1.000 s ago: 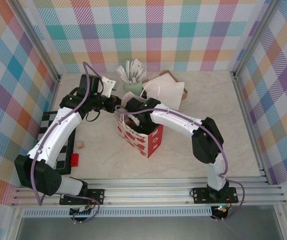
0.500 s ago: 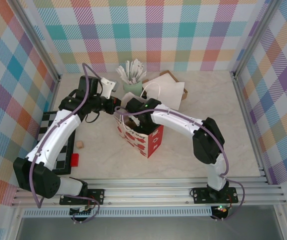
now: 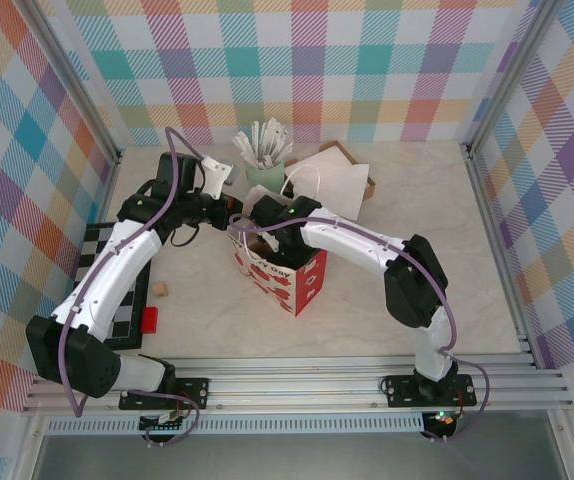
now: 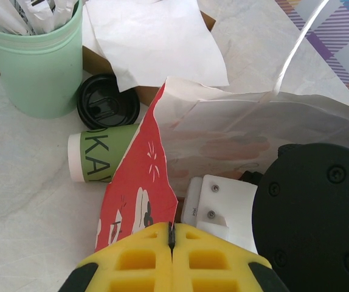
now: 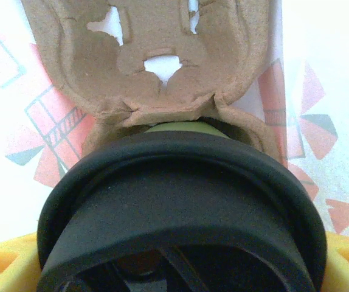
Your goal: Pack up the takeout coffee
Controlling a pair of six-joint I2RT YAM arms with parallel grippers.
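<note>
Right wrist view showed my right fingers [image 5: 4, 261] clamped on the takeout coffee [image 5: 180, 207], a cardboard carrier [image 5: 156, 36] just beyond their tips. My left fingers [image 4: 144, 258] were pinched shut on the red edge of the bag [image 4: 139, 182].

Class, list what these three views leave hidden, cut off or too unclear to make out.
- Right wrist view: the takeout coffee, its cup body hidden beneath its own black lid.
- Left wrist view: lettering on the tipped green cup, partly covered by the paper bag.
- Left wrist view: sticks in the pale green cup, cut off by the top edge.
</note>
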